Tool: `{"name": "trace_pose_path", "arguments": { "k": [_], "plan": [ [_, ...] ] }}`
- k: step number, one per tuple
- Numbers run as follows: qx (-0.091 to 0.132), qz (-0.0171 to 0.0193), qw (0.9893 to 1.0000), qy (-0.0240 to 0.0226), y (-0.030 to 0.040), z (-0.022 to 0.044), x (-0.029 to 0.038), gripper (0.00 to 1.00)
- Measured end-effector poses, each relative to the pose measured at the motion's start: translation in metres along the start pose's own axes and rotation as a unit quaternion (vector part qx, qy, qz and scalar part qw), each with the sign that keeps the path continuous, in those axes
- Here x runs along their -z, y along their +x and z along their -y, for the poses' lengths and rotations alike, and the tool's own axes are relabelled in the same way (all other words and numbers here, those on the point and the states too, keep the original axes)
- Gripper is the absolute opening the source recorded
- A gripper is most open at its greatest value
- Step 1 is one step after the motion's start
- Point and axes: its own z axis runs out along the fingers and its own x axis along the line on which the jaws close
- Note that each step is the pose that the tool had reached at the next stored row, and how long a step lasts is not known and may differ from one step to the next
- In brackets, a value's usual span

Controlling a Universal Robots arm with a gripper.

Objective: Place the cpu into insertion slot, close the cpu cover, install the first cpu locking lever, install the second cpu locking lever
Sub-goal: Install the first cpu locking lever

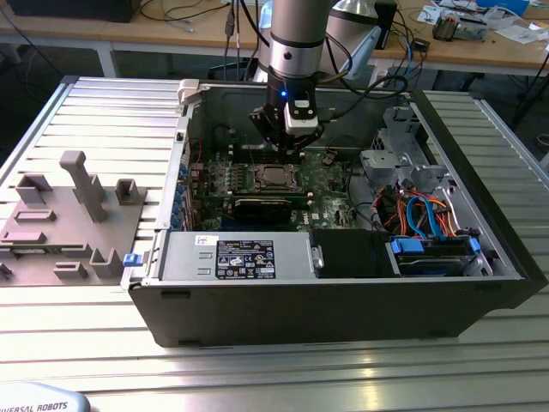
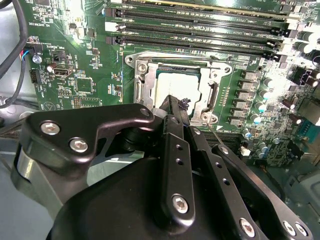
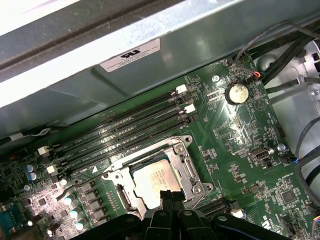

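Over the green motherboard (image 1: 326,176), my black pincer (image 2: 174,102) hangs with fingers pressed together, empty, above the silver-topped square cpu (image 3: 157,179) already seated under the silvery frame cover (image 3: 186,167); levers seem unlatched.

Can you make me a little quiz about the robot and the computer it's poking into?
1. True or false: the cpu already lies under the cpu cover.
2. The gripper hovers right above: A the cpu, B a banana, C a cup.
3. Fill in: the motherboard is coloured ____.
Key: 1 true; 2 A; 3 green.
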Motion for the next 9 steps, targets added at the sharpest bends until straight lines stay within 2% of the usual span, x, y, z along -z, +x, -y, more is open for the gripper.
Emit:
{"name": "trace_pose_path", "arguments": {
  "k": [9],
  "plan": [
    [0.006, 0.0001, 1.0, 0.0, 0.0, 0.0, 0.0, 0.11]
  ]
}}
